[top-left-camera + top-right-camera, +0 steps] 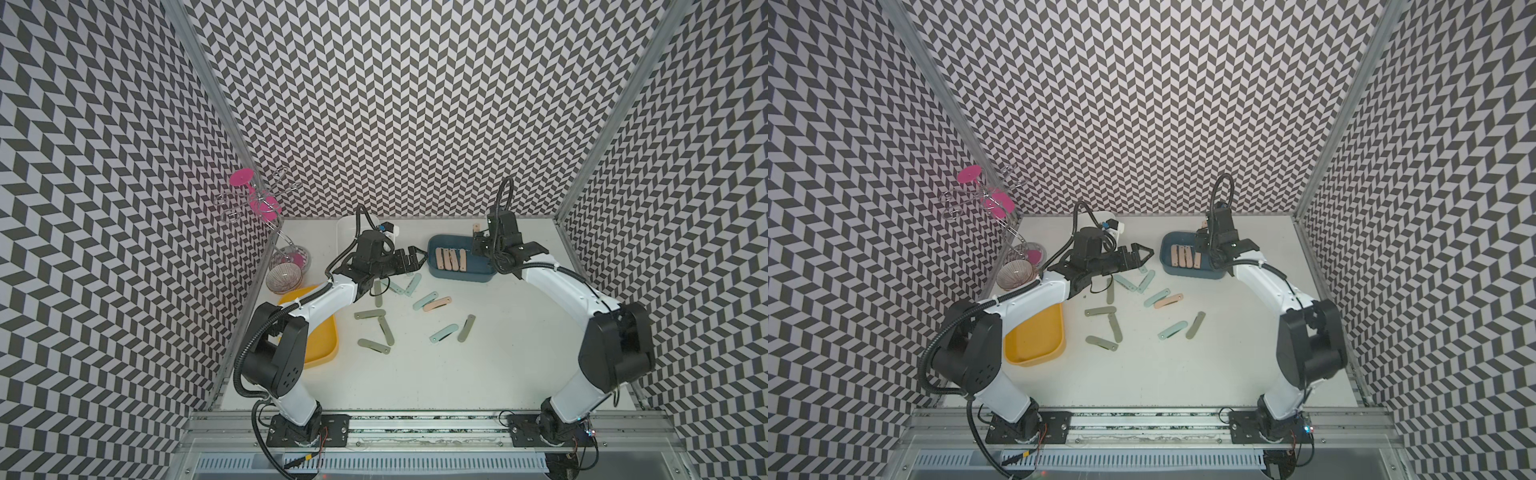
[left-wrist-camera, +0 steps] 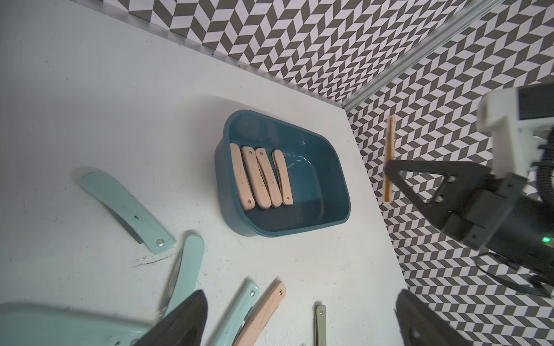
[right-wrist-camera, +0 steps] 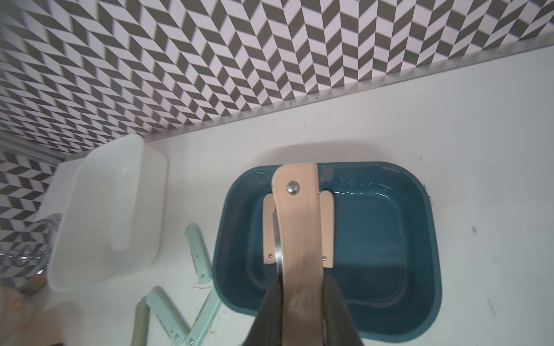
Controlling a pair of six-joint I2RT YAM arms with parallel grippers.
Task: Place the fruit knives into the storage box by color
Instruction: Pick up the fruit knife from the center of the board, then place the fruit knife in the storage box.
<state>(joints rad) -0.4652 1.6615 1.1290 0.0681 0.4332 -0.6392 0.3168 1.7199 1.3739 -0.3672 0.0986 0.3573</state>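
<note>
The right gripper (image 3: 302, 289) is clamped on a peach-pink fruit knife (image 3: 299, 227) and holds it above the blue storage box (image 3: 419, 239). The knife hangs over the four peach-pink knives (image 2: 260, 176) that lie side by side inside that box. The left gripper (image 1: 412, 261) hovers just beside the box with its jaws wide apart. Mint knives (image 1: 424, 300), olive knives (image 1: 369, 314) and a single loose peach-pink knife (image 1: 437, 303) lie scattered on the table (image 1: 498, 365) near the box, towards the arms' bases.

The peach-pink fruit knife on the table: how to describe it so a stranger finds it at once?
Find the dark teal box at the back of the table. In front of it, the peach-pink fruit knife lies beside a mint knife. It is the only pink one on the table.
</note>
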